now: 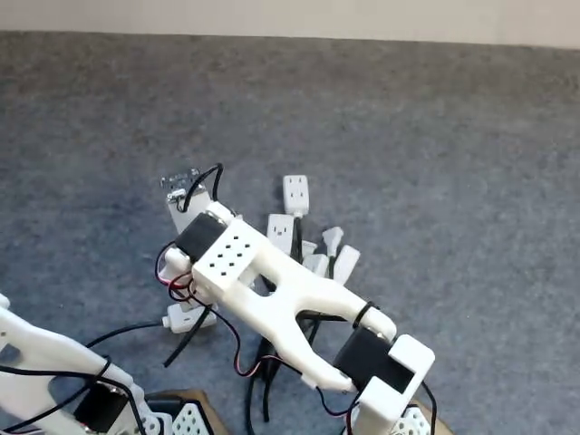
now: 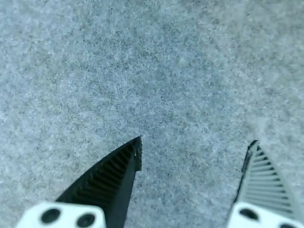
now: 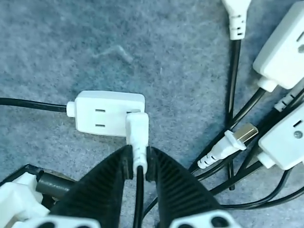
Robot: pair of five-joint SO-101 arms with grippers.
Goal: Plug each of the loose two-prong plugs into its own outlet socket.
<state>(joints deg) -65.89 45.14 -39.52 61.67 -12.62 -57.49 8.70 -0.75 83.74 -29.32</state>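
Two white robot arms sit at a desk (image 1: pixel 453 136) covered in a grey, felt-like material. Seen from above, the right arm (image 1: pixel 281 299) stretches from 5 o'clock in toward the centre. The left arm (image 1: pixel 54 362) is folded at 8 o'clock. Just past the centre, toward 1 o'clock, lies a cluster of white outlet blocks (image 1: pixel 295 193) and loose plugs (image 1: pixel 345 262) on black cords (image 1: pixel 263 381).

In the right wrist view, the right gripper (image 3: pixel 138 152) has its black fingers (image 3: pixel 107 178) pinching a white two-prong plug (image 3: pixel 137 129) by its rear end, and the plug's cord runs back between them. The plug's front end overlaps one corner of a white socket block (image 3: pixel 107 116). Its prongs are hidden. A second plug (image 3: pixel 232 141) with bare prongs lies among the cords, apart from that block.

The left gripper (image 2: pixel 196 141) hangs over bare desk with its fingers spread wide, holding nothing
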